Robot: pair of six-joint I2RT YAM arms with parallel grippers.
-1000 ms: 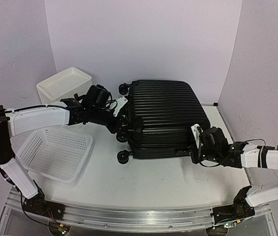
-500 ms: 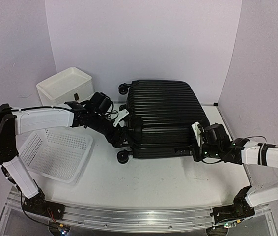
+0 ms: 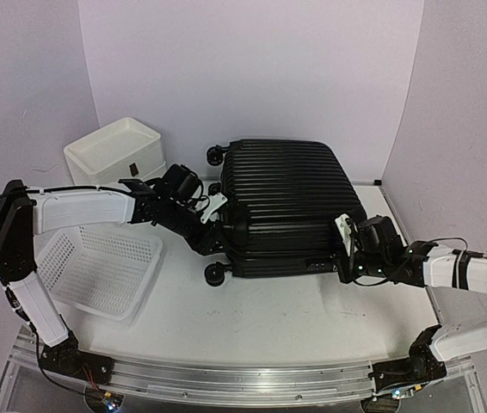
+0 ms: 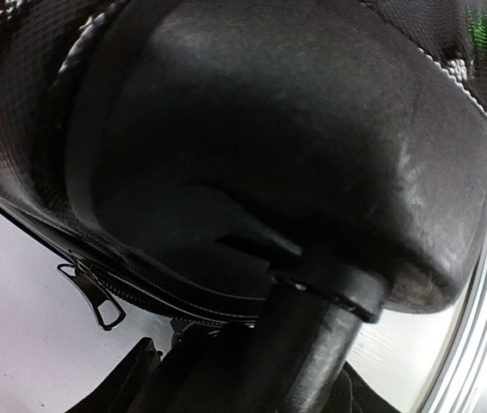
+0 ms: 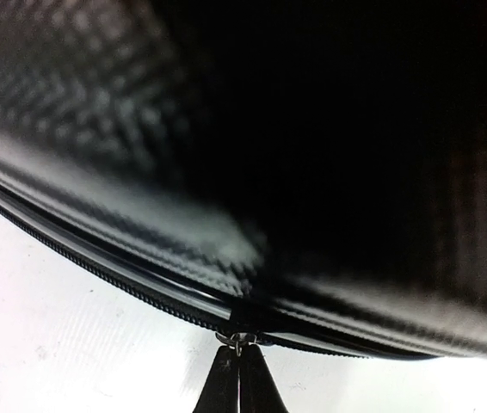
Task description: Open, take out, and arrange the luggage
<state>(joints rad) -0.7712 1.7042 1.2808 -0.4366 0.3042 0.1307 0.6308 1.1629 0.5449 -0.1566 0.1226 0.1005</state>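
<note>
- trouble: right fingers [image 5: 225, 387] pinch the thin zip pull [image 5: 238, 338] on the luggage [image 3: 286, 202]; a hard tug could pop it free.
- left fingers [image 3: 202, 227]: cannot tell if shut.

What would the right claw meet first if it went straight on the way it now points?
The luggage: the shut right claw points straight at its zipper seam, tips right at the small metal zipper pull. Whether it actually grips that pull is unclear.
</note>
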